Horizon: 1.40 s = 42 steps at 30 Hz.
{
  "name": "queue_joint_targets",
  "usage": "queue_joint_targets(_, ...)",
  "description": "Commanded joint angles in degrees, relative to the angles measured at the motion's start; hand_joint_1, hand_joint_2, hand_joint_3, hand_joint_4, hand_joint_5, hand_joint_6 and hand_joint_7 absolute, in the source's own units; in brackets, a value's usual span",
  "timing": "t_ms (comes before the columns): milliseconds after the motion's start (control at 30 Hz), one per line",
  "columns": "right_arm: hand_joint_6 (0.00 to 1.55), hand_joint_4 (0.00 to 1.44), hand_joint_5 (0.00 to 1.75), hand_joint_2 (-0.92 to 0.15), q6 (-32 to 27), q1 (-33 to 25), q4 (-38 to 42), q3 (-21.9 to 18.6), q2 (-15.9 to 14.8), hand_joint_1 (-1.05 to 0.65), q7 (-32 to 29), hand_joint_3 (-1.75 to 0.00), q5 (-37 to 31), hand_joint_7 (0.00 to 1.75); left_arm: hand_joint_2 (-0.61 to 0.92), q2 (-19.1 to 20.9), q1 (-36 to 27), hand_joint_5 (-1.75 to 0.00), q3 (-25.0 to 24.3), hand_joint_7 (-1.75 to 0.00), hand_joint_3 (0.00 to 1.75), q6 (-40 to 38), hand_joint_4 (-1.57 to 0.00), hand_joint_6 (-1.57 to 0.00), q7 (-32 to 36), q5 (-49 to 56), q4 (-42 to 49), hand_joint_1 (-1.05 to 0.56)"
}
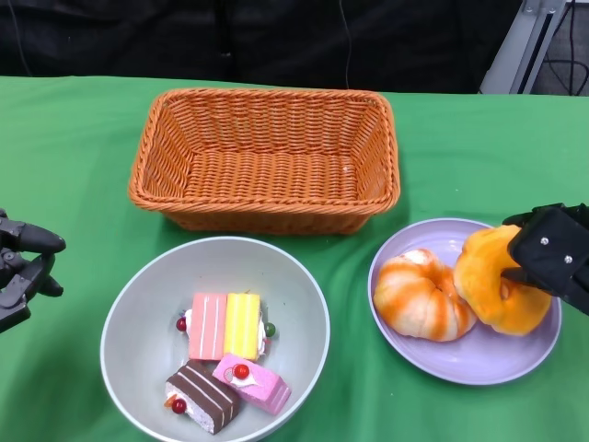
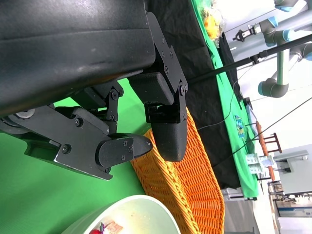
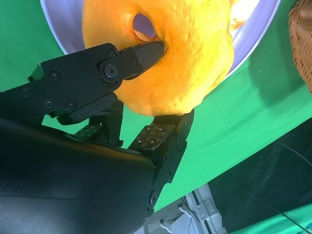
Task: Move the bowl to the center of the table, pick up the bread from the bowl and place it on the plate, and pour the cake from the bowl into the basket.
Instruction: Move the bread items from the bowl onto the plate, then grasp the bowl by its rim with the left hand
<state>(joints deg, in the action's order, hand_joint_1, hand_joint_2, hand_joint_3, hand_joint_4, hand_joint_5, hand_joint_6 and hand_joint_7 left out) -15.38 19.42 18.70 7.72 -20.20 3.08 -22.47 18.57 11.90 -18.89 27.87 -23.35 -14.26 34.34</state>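
Two breads: a round orange-and-white striped bun lies on the lilac round plate; a yellow-orange ring-shaped bread leans against it over the plate.
Right hand: pinching the ring-shaped bread, one finger at its hole.
Left hand: fingers nearly closed, holding nothing, beside the bowl.
Grey round bowl: on the green table, holding four small cake slices.
Orange woven wicker basket: just behind the bowl.
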Motion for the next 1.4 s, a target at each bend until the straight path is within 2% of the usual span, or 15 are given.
queue_joint_targets(33,0.72,0.7,0.25,-0.92,0.9,0.0,-0.5,0.7,-0.7,-0.33,-0.7,-0.05,-1.2,0.0,0.73,1.2,-0.2,-1.25,-0.1,-0.79,0.6,0.0,-0.85,-0.94,-0.3,-0.1,-0.2,-0.09)
queue_joint_targets(267,0.44,0.53,0.08,-0.92,-0.4,-1.0,-3.5,2.1,-1.4,-0.37,0.5,-0.06,-3.4,0.0,0.73,1.4,-0.1,-1.25,-0.1,-0.81,0.6,0.4,-0.84,-0.93,-0.6,-0.2,0.3,-0.07)
queue_joint_targets(333,0.37,0.42,0.02,-0.92,-0.4,-1.4,-4.2,2.1,-1.4,-0.39,0.9,-0.05,-3.4,0.0,0.74,1.3,-0.1,-1.25,-0.2,-0.81,0.6,0.4,-0.84,-0.93,-0.9,-0.4,0.2,-0.07)
queue_joint_targets(633,0.12,0.06,0.0,-0.92,0.5,-3.0,-6.6,2.2,-2.2,-0.5,2.5,-0.09,-3.4,0.0,0.74,1.5,-0.5,-1.26,-0.2,-0.82,0.6,0.2,-0.83,-0.92,-0.9,-0.5,-0.2,-0.08)
queue_joint_targets(733,0.1,0.02,0.0,-0.92,0.4,-3.4,-7.5,1.8,-2.2,-0.51,3.4,-0.1,-3.0,0.0,0.75,1.4,-0.5,-1.26,-0.3,-0.82,0.6,-0.1,-0.84,-0.92,-1.1,-0.9,-0.2,-0.07)
queue_joint_targets(900,0.11,0.04,0.01,-0.92,1.0,-4.2,-8.9,0.1,-1.2,-0.53,3.0,-0.11,-1.4,0.01,0.75,1.4,-0.5,-1.25,-0.4,-0.82,0.59,0.3,-0.85,-0.93,-1.1,-0.7,0.0,-0.07)
queue_joint_targets(1000,0.17,0.1,0.04,-0.92,2.0,-4.7,-9.4,-1.4,-0.1,-0.46,1.7,-0.05,0.2,0.02,0.75,1.5,-0.4,-1.26,-0.4,-0.82,0.59,0.4,-0.84,-0.93,-1.1,-0.6,0.1,-0.07)
queue_joint_targets(1033,0.18,0.1,0.04,-0.92,4.6,-5.4,-9.8,-2.6,0.5,-0.46,0.5,-0.05,1.7,0.02,0.75,1.5,-0.5,-1.26,-0.4,-0.82,0.59,0.4,-0.84,-0.93,-1.2,-0.7,0.0,-0.07)
queue_joint_targets(1100,0.24,0.22,0.09,-0.92,10.2,-6.6,-10.6,-5.2,1.8,-0.48,-1.0,-0.11,5.6,0.04,0.75,1.5,-0.5,-1.27,-0.4,-0.82,0.59,0.4,-0.84,-0.93,-1.3,-0.7,-0.2,-0.08)
queue_joint_targets(1133,0.25,0.23,0.1,-0.92,13.6,-7.5,-11.7,-6.8,3.0,-0.48,-0.8,-0.12,8.8,0.04,0.75,1.5,-0.4,-1.27,-0.4,-0.82,0.59,0.4,-0.84,-0.93,-1.2,-0.6,0.0,-0.08)
queue_joint_targets(1200,0.33,0.33,0.14,-0.92,19.6,-9.2,-13.7,-9.1,4.6,-0.35,1.5,-0.1,15.4,0.06,0.74,1.7,-0.2,-1.27,-0.4,-0.82,0.59,0.7,-0.84,-0.93,-1.0,-0.2,0.3,-0.09)
queue_joint_targets(1400,0.48,0.5,0.21,-0.92,28.8,-11.5,-14.8,-10.4,5.6,-0.4,6.2,-0.08,22.7,0.1,0.74,1.7,0.3,-1.26,-0.5,-0.81,0.58,1.2,-0.84,-0.93,-1.8,-0.6,1.4,-0.09)
